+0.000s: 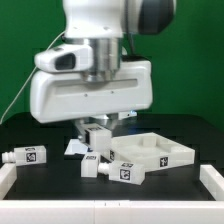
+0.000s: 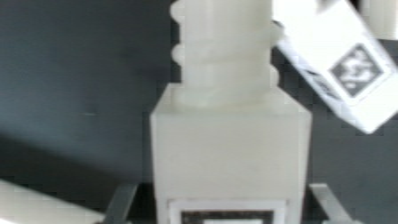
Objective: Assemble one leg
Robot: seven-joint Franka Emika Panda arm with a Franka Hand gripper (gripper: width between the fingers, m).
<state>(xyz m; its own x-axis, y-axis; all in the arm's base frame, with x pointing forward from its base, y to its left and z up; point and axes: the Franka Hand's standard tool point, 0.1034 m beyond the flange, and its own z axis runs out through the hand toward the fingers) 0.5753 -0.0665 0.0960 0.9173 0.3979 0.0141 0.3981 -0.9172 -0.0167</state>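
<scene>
Between the gripper's (image 2: 221,206) closed fingers sits the leg (image 2: 222,130). Carry it toward the exterior view's four o'clock, to the tabletop (image 1: 165,163), threaded tip held square.

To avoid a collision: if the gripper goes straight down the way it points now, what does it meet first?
Probably the black table. The gripper holds a white plastic leg whose threaded end leads, and it would touch first. A white tagged part lies close beside that line; depth is unclear.

Loose leg (image 1: 25,156) at exterior view's left, tabletop (image 1: 170,160) at its right
</scene>
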